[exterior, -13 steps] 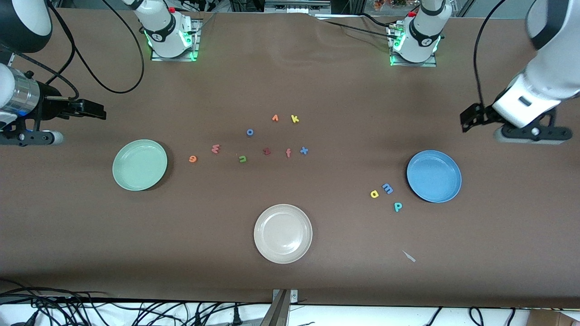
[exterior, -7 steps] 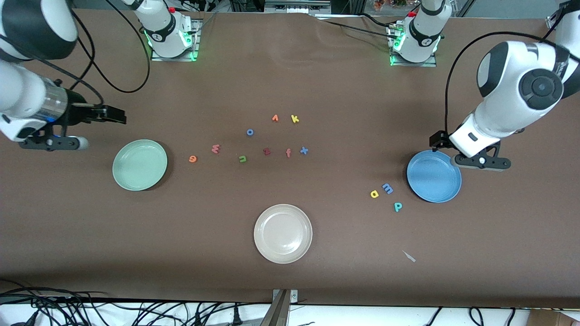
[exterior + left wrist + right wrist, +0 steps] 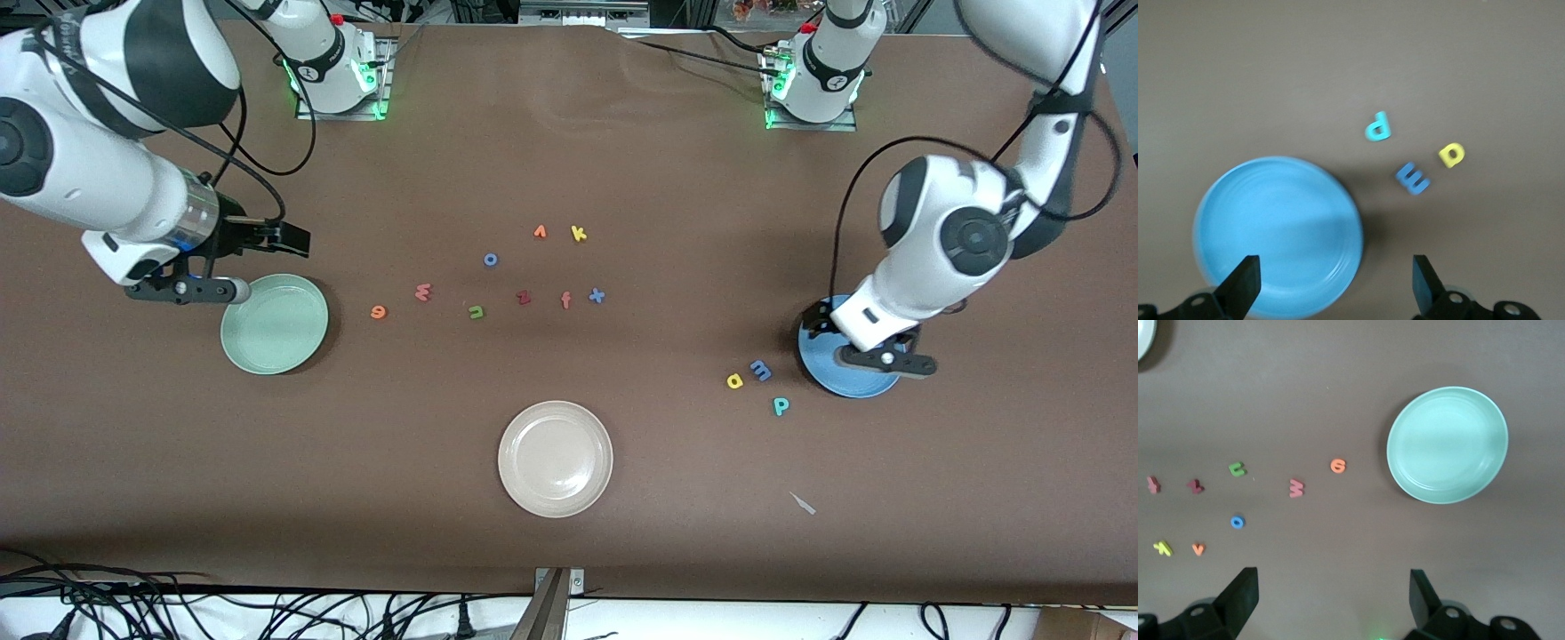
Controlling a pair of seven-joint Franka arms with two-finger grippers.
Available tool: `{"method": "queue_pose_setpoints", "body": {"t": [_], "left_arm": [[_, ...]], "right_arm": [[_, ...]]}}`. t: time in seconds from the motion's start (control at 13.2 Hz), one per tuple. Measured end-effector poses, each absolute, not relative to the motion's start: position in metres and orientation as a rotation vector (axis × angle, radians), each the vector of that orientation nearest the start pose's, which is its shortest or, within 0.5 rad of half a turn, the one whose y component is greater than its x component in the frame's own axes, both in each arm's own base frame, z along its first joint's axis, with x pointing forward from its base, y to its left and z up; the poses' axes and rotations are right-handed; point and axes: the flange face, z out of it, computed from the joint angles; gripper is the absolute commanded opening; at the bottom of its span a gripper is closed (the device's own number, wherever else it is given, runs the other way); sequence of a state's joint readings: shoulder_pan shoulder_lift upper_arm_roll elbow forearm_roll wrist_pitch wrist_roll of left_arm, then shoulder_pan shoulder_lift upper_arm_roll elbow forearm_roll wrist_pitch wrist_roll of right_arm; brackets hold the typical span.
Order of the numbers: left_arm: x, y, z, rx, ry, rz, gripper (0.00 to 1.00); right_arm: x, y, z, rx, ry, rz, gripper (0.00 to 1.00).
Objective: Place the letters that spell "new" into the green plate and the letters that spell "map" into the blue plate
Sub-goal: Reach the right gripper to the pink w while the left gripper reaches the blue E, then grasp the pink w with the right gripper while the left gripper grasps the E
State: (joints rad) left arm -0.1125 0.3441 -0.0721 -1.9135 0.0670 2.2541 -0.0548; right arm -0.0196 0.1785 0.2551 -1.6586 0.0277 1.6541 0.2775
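You had the left gripper (image 3: 813,324) hanging over the rim of the round mid-blue plate (image 3: 855,384) at the left arm's end of the table, its fingers (image 3: 1243,285) spread wide and grasping nothing. That plate was empty. Just beside it, toward the middle of the table, lay the tiny blue foam m (image 3: 760,370), with the tiny yellow foam a (image 3: 734,381) next to it and the tiny teal foam p (image 3: 781,406) a little nearer the front camera. All three rested flat on the brown tabletop (image 3: 622,160), apart from the plate and from each other.

Your right gripper (image 3: 289,238) was in the air high above the table beside the round pale mint-green plate (image 3: 274,324) at the right arm's end, its fingers (image 3: 1239,595) likewise released and empty-handed. That plate held nothing too. The tiny orange foam e (image 3: 379,311) lay nearest it, then the pinkish-red foam w (image 3: 423,292) and the green foam n (image 3: 476,311), strung out toward the centre of the table.

In the middle you had the spare letters: a dark red z (image 3: 524,297), a red f (image 3: 565,300), a blue x (image 3: 597,296), a blue o (image 3: 490,260), an orange v (image 3: 540,232) and a yellow k (image 3: 578,233). A round beige-white plate (image 3: 556,459) sat nearest the front camera, empty, and a small pale scrap (image 3: 803,503) lay on the table toward the left arm's end.
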Motion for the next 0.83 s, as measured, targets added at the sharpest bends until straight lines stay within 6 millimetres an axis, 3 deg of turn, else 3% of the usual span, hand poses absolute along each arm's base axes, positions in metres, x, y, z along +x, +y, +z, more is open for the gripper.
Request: {"method": "queue_pose_setpoints", "body": {"t": [0.23, 0.38, 0.83], "left_arm": [[0.614, -0.143, 0.274, -3.110, 0.340, -0.049, 0.99], [0.613, -0.154, 0.254, -3.111, 0.368, -0.053, 0.98], [0.616, -0.153, 0.224, -3.099, 0.391, -0.089, 0.98]], "right_arm": [[0.578, 0.147, 0.465, -3.099, 0.081, 0.265, 1.00], [0.576, 0.154, 0.444, -3.097, 0.105, 0.247, 1.00], [0.562, 0.212, 0.373, -3.108, 0.218, 0.237, 1.00]]}}
